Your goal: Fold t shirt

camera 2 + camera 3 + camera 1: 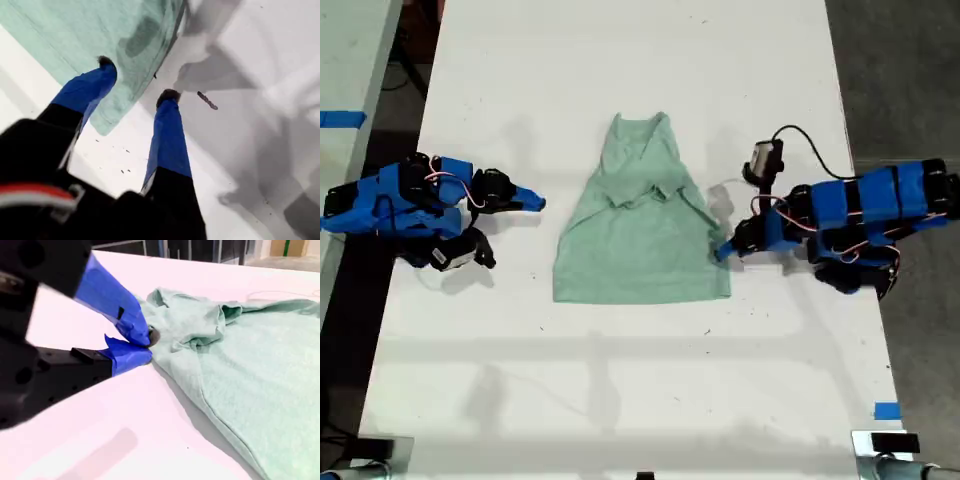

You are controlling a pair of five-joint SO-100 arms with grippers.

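At the exterior view's left, the second gripper (532,201) is hovering above the worktop (620,400) just short of the t shirt (640,240), its fingers (131,320) clenched on nothing. The garment is lying mid-worktop, mostly spread, rumpled below the neck. At its edge on the exterior view's right, the first gripper (720,250) is straddling the fabric border with fingers (87,87) released. Folding is appearing barely begun, with every fold remaining.
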